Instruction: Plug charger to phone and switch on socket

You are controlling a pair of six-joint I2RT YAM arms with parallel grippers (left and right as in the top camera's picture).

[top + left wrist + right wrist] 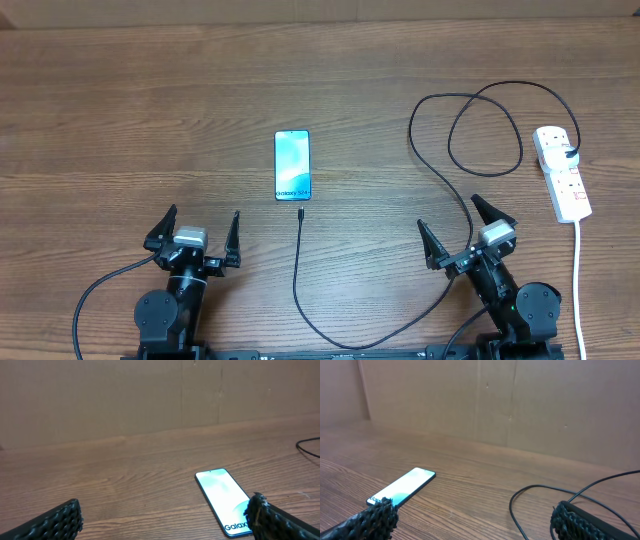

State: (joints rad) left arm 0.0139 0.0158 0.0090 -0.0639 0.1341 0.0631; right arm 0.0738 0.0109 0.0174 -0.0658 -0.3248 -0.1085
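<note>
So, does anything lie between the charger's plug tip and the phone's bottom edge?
Nothing visible does. The charger's plug tip lies just short of the phone at its text end, apart from it, with only bare table between them.

Soft, even light falls on the table (120, 90) with faint shadows, the phone (292, 165) glows washed out, and wrist views look slightly blurry.

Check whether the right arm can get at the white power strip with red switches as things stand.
Likely yes: the white power strip lies uncovered just right of the open right tool; only the thin black cable loops nearby.
</note>
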